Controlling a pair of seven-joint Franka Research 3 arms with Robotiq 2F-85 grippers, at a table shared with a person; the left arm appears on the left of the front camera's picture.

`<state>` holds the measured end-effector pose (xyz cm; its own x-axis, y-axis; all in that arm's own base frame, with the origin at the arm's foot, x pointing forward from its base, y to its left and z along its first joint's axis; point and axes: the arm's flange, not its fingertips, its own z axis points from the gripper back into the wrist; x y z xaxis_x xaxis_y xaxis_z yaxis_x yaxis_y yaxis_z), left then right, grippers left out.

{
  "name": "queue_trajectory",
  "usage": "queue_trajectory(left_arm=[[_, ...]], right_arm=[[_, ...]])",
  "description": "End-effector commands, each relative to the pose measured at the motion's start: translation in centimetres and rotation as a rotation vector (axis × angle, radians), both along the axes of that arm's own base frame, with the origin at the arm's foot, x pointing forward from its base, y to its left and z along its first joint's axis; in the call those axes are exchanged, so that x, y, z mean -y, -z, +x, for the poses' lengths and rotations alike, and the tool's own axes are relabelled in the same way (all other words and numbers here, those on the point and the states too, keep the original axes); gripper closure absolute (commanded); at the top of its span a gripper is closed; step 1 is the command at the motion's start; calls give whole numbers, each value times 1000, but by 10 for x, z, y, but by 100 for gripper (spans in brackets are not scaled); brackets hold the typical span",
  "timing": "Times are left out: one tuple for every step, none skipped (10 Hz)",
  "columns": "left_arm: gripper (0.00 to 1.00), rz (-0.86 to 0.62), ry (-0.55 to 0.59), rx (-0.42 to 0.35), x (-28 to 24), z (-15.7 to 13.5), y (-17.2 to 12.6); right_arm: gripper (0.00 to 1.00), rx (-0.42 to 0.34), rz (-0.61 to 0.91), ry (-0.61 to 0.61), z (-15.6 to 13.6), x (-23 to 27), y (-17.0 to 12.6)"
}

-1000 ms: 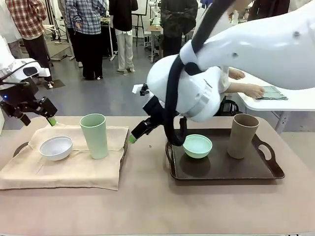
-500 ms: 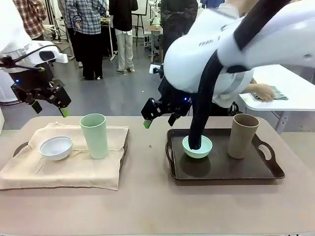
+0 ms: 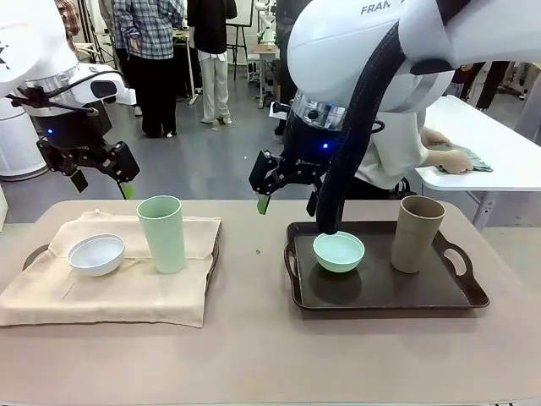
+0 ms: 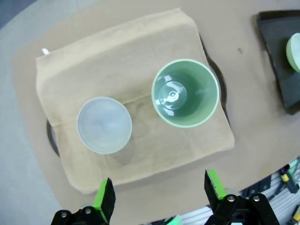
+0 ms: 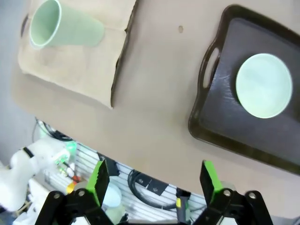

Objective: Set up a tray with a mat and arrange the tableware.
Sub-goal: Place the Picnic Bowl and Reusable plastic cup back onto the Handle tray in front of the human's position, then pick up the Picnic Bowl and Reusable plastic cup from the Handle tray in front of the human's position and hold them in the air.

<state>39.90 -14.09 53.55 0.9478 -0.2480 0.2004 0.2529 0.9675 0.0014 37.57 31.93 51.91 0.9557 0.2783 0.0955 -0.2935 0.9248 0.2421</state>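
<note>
Left gripper (image 3: 102, 183) jaws apart, empty; up from the mat's (image 3: 127, 292) far corner where it sat a second ago, now hanging above it; right gripper (image 3: 286, 201) also spread wide, empty, raised from the gap between the trays; tableware unmoved. Under the left one: white bowl (image 3: 96, 254) and pale green cup (image 3: 162, 233), both empty, upright on the mat, which covers a tray (image 3: 32, 254). Below-right of the right one: dark tray (image 3: 380, 292) holding an empty mint green bowl (image 3: 339, 251) and a tan-brown cup (image 3: 417, 233), well apart; cup's inside not visible.
</note>
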Motion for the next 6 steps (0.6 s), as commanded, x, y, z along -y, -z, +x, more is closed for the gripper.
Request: queue_trajectory(left_arm=[[0, 0, 6, 15, -2, -2, 0], [0, 0, 6, 15, -2, -2, 0], [0, 0, 6, 15, -2, -2, 0], [0, 0, 6, 15, -2, -2, 0], [0, 0, 6, 15, -2, -2, 0], [0, 0, 6, 15, -2, -2, 0]], right_arm=[[0, 14, 25, -17, -9, -2, -4], [0, 14, 25, -17, -9, -2, -4], [0, 14, 25, -17, -9, -2, -4], [0, 14, 25, -17, -9, -2, -4], [0, 14, 25, -17, -9, -2, -4], [0, 14, 25, -17, -9, -2, -4]])
